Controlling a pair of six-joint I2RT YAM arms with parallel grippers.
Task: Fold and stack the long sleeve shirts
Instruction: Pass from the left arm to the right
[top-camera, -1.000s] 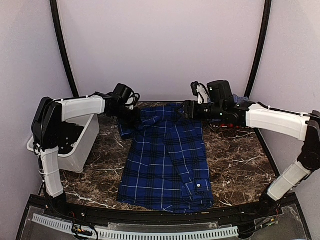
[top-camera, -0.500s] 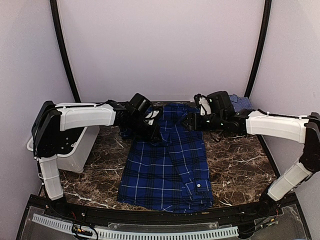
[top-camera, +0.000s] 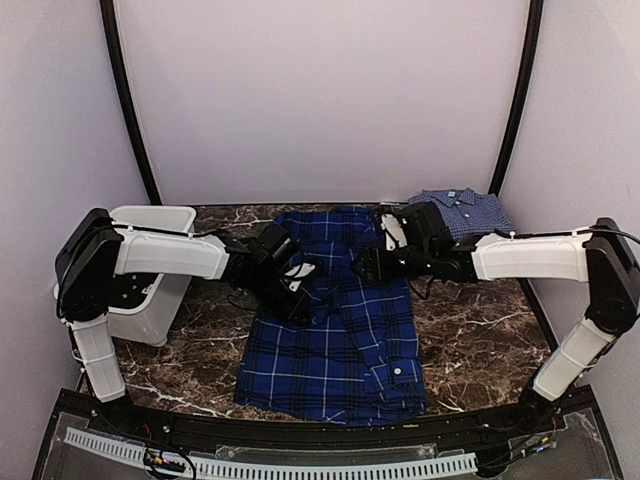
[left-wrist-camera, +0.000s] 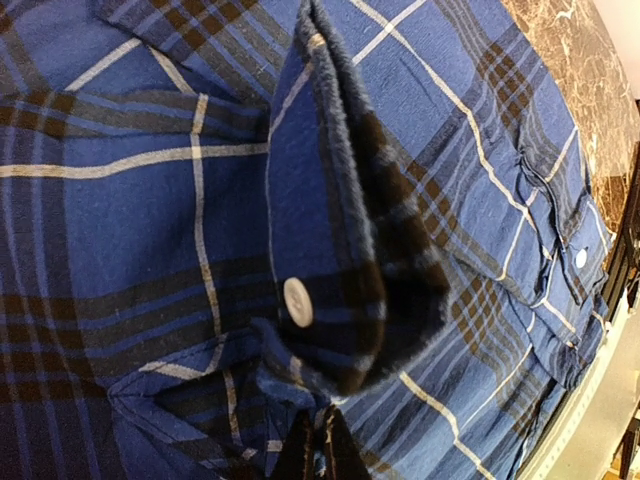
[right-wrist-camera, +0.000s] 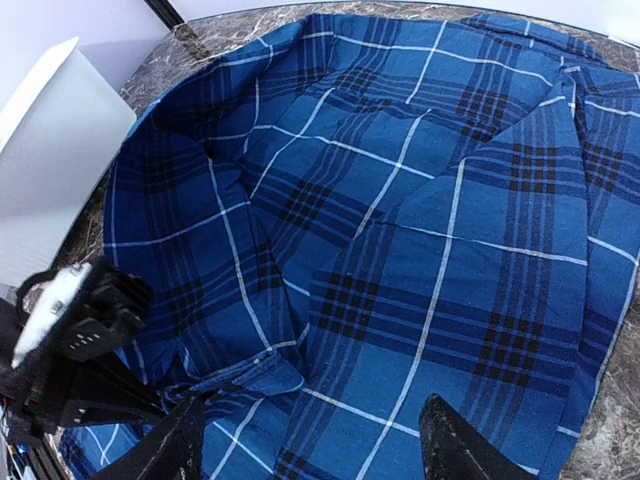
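My left gripper is low on the deep-blue plaid shirt, at about ten o'clock of the cloth. In my left wrist view its jaws are drawn close together at six o'clock of the picture, pinched on a bunched fold of the plaid just below a cuff. That cuff stands up from the fold toward twelve o'clock, with a white button on its near face. The shirt's weave fills the rest of that view, and a strip of the marble table shows at two o'clock.

My right gripper hangs over the same shirt at about one o'clock of the cloth, near my left one but apart from it. From the right wrist its two fingers stand wide apart with nothing between them, the plaid spread flat and creased beneath. The tips do not touch the cloth.

The plaid shirt lies at the middle of the marble table, its length running from twelve o'clock to six o'clock, partly folded in on itself. A lighter blue fine-check shirt lies at the table's two o'clock corner, just behind my right arm. A white bin stands at nine o'clock, beside my left arm.
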